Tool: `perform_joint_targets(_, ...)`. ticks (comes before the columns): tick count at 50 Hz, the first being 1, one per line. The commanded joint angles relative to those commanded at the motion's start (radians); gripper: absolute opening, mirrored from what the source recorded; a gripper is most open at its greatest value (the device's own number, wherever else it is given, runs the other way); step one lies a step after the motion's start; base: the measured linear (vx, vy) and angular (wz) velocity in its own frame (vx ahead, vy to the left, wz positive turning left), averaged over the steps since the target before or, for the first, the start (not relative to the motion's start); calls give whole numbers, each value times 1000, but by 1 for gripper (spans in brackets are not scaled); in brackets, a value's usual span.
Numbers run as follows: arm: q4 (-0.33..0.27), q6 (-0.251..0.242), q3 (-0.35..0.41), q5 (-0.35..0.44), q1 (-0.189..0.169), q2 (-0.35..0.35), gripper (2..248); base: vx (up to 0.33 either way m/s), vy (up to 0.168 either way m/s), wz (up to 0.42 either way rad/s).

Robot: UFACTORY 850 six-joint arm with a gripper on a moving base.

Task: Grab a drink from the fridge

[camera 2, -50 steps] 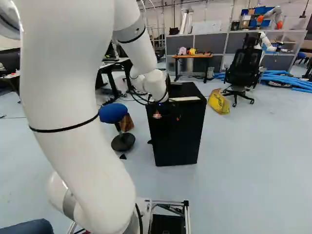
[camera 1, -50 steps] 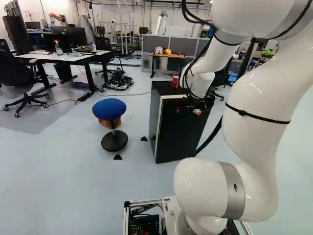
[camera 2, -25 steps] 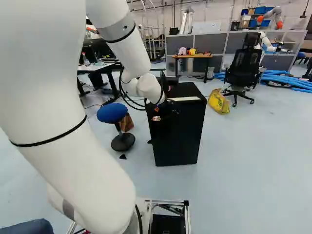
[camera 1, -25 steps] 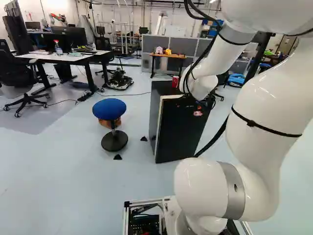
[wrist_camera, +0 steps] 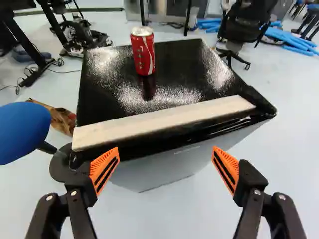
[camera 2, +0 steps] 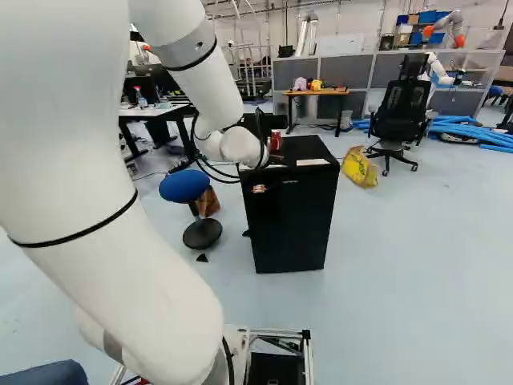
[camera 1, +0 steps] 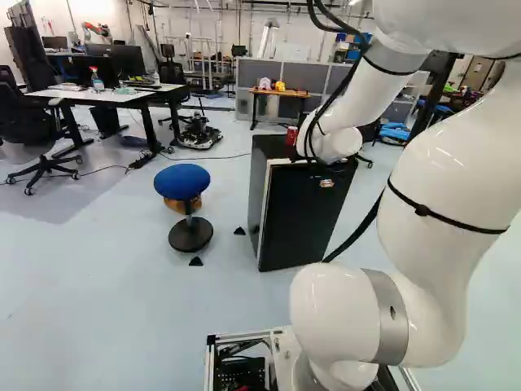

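1. The glossy black fridge [wrist_camera: 174, 69] stood upright on the pale blue-grey floor [camera 1: 106, 285], with a pale, flat strip [wrist_camera: 164, 117] running along the near edge of its top.
2. The drink, a red and white metal can [wrist_camera: 143, 52], stood upright on top of the fridge, closer to the far edge than to the strip and roughly midway between the side edges; the shiny surface mirrored it.
3. The black gripper [camera 1: 328, 171] was by the near edge of the fridge top. Its fingers [wrist_camera: 105, 168], padded in orange, were spread wide, and the fridge's front showed between them.
4. Beside the fridge, at its left in the left base view, was a round blue stool [camera 1: 181, 179] on a black foot, with a brown object [wrist_camera: 59, 119] next to it.
5. Farther back at the left of that view stood a white-topped desk [camera 1: 106, 95] with black legs.
6. The right base view showed a crumpled yellow bag [camera 2: 360, 167], a black office chair [camera 2: 401, 112], long blue tubes [camera 2: 477, 132] and grey partitions [camera 2: 345, 74] beyond the fridge.
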Motion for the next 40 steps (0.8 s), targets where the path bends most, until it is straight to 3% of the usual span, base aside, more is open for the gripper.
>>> perform_joint_targets(20,-34,0,-27,172,14,-25,247,0,0,0)
perform_joint_targets(40,-34,0,-87,224,26,-82,247,0,0,0)
